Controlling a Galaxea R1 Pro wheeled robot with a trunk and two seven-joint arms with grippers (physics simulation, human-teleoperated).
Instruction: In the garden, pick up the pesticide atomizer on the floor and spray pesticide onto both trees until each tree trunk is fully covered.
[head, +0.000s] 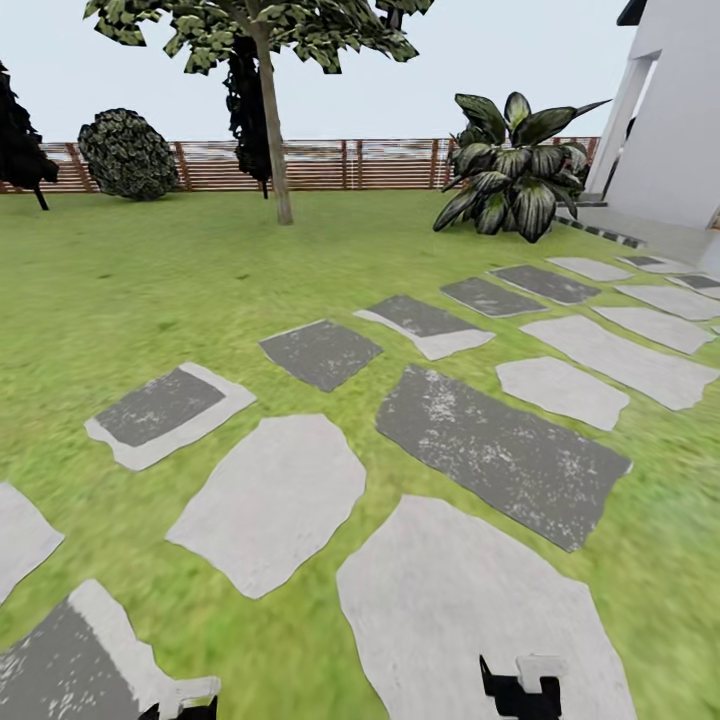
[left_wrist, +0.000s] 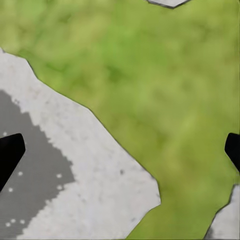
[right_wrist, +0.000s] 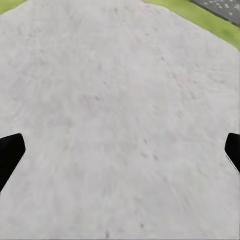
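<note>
The pesticide atomizer is out of view. One tree (head: 262, 40) with a pale grey-brown tree trunk (head: 273, 130) and a leafy crown stands far off on the garden lawn (head: 150, 280), in front of the fence. My left gripper (head: 182, 702) shows at the bottom edge of the head view. In the left wrist view it (left_wrist: 120, 152) is open over grass and the corner of a stepping stone (left_wrist: 85, 175), holding nothing. My right gripper (head: 520, 688) hangs over a pale slab (head: 470, 610). In the right wrist view it (right_wrist: 120, 152) is open and empty above that slab (right_wrist: 120, 100).
Grey and white stepping stones (head: 500, 450) run across the lawn towards a white house (head: 680, 120) at the right. A large broad-leafed plant (head: 515, 170) stands near the house. A brown slat fence (head: 340, 165), a round bush (head: 128, 155) and dark conifers (head: 20, 140) line the back.
</note>
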